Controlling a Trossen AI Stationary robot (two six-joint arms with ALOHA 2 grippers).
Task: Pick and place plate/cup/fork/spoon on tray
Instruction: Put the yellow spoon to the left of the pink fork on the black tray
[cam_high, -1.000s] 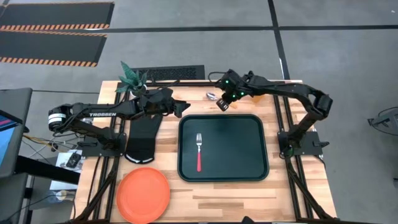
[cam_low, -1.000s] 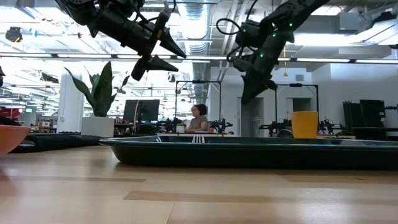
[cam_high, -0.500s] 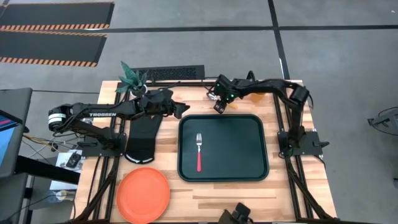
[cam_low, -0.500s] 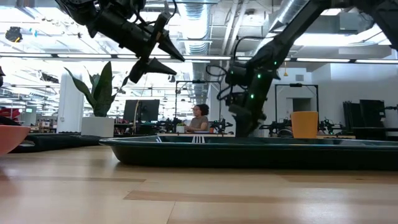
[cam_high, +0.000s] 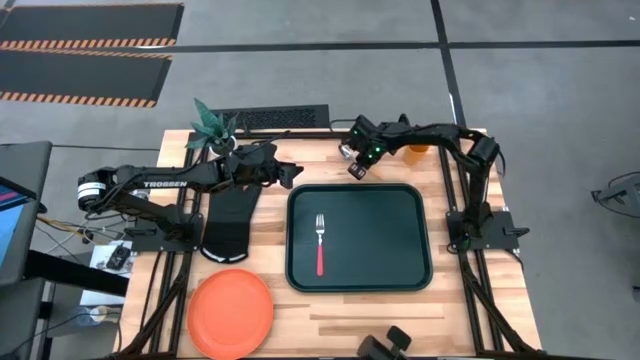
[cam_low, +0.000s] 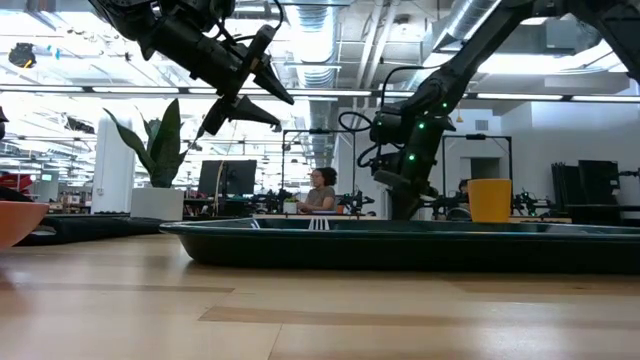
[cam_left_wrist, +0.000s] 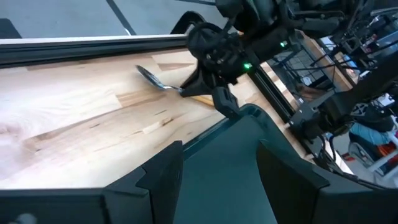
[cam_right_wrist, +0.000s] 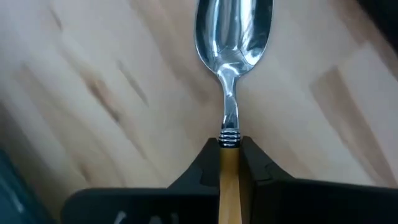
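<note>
The spoon (cam_right_wrist: 233, 37), with a silver bowl and an orange handle, lies on the wood just beyond the far edge of the dark tray (cam_high: 400, 270). My right gripper (cam_high: 356, 168) is shut on its handle. The red-handled fork (cam_high: 320, 245) lies flat on the tray. The orange-red plate (cam_high: 231, 312) rests on the table at the near left. The orange-yellow cup (cam_low: 490, 200) stands at the far right, partly behind my right arm (cam_high: 418, 150). My left gripper (cam_low: 272, 100) is open and empty, high above the table left of the tray. My right gripper pinches the spoon's orange handle (cam_right_wrist: 229, 163) between its two fingers (cam_right_wrist: 205, 165), at the end next to the metal neck. The fingers slant down from the table's right and lie along the spoon. The spoon's bowl (cam_left_wrist: 149, 76) lies on the wood.
A black oven mitt (cam_high: 228, 225) lies left of the tray under my left arm. A potted plant (cam_high: 212, 125) stands at the far left corner. A dark object (cam_high: 385, 345) sits at the table's near edge. People and equipment show in the room beyond.
My right gripper has come down, from high above the far edge of the tray onto the spoon. The spoon has shifted slightly toward the table's right. My left arm has kept still.
</note>
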